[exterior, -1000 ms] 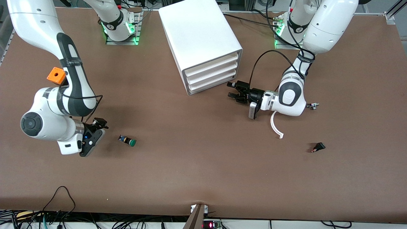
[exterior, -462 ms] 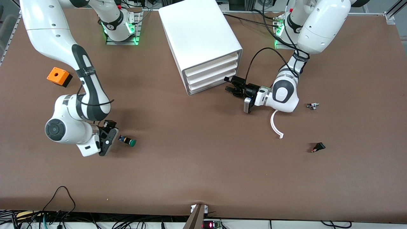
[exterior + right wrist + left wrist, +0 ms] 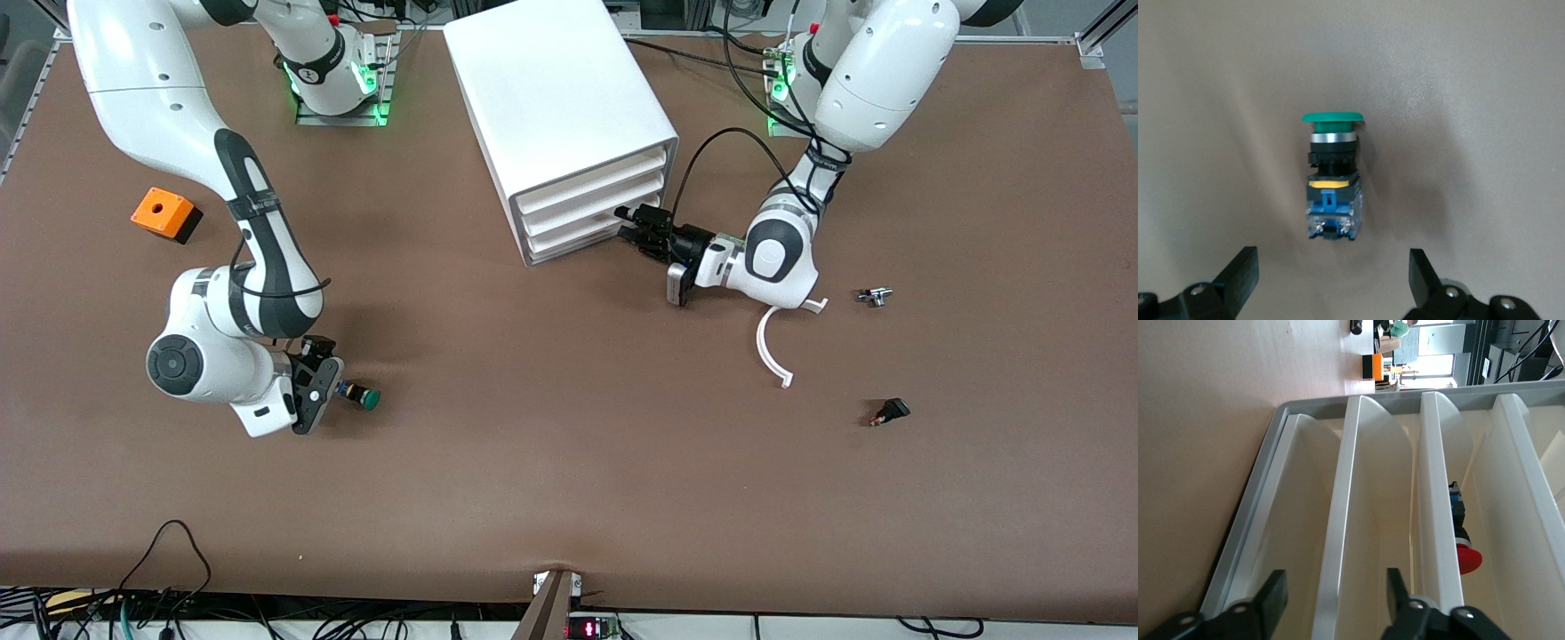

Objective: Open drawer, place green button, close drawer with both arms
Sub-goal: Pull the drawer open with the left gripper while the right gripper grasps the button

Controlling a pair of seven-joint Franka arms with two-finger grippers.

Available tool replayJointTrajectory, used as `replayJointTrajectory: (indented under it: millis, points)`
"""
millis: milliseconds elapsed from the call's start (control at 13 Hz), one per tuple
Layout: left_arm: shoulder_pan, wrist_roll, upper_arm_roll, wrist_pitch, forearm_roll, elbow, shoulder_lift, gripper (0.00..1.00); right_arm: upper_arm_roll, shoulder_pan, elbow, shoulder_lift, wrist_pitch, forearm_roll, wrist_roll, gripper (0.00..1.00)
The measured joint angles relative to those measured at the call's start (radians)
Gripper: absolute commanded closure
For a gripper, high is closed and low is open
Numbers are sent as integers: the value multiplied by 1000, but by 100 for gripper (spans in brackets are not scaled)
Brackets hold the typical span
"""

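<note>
Both arms are at their opening steps, and nothing is grasped yet. The left gripper [image 3: 633,227] is at the cabinet [image 3: 569,116], level with its lower fronts. In the left wrist view its fingers [image 3: 1275,597] straddle one white drawer lip with a gap on either side, so they are partly apart and not clamped. The drawer [image 3: 578,242], second-lowest of the fronts, sits flush and closed.

The button [image 3: 358,395] lies on its side on the desk, well apart from the cabinet toward the right arm's end and nearer the front camera. The right gripper [image 3: 322,380] hangs just beside its blue-yellow end, jaws wide and empty.

Next, I judge, the left gripper must pinch the second-lowest lip and pull straight out, while the right gripper moves over the button and squeezes its black body.
</note>
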Motion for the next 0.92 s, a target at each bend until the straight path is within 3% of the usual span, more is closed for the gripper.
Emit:
replayJointTrajectory:
  millis: [154,231,615,846,923]
  points:
    - [-12,0,0,0,0,-2,1,90,0,0,0,17,24,0,-5,0]
    - [-14,0,0,0,0,-2,1,100,1,0,0,22,36,0,-13,0]
    - [-13,2,1,4,0,-2,3,100,27,1,0,27,66,0,-25,3]
    - [-12,2,6,4,0,1,3,100,32,1,0,28,70,0,-49,19]
    - [-12,2,10,4,0,6,3,100,32,0,0,31,73,0,-57,29]
